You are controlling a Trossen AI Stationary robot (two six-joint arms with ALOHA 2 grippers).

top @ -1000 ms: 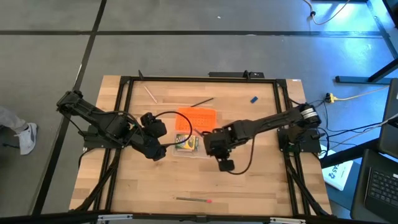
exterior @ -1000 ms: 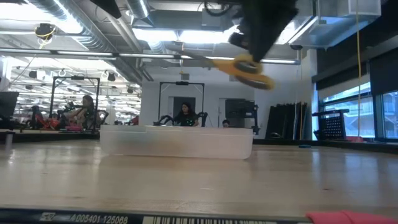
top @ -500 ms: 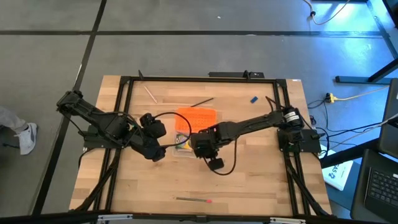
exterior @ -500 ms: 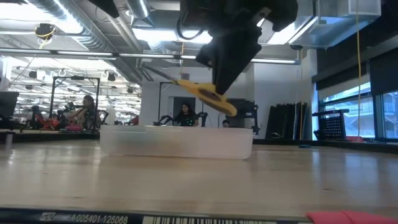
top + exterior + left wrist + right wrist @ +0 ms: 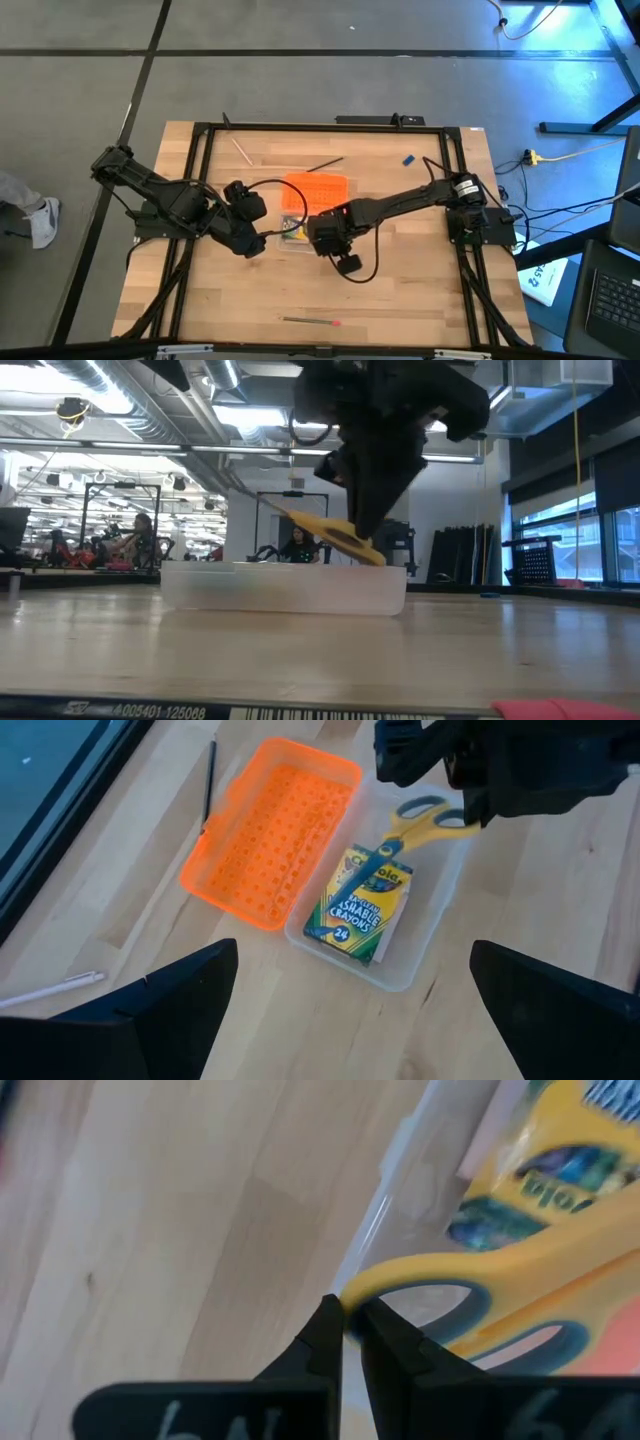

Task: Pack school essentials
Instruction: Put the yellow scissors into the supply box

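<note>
Left of centre in the high view, the left gripper [image 5: 262, 240] waits with fingers spread wide, empty, just beside the clear box [image 5: 300, 243]. At frame centre the right gripper [image 5: 322, 232] pinches the yellow-handled scissors [image 5: 420, 828] by a handle loop, tilted over the crayon box [image 5: 362, 907] lying in that clear box, whose orange lid [image 5: 316, 192] lies alongside

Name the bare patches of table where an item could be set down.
Free: the wood between the clear box and the red-tipped pencil, and the back right near the blue piece. Crowded: the middle, around the box, orange lid and both grippers.
</note>
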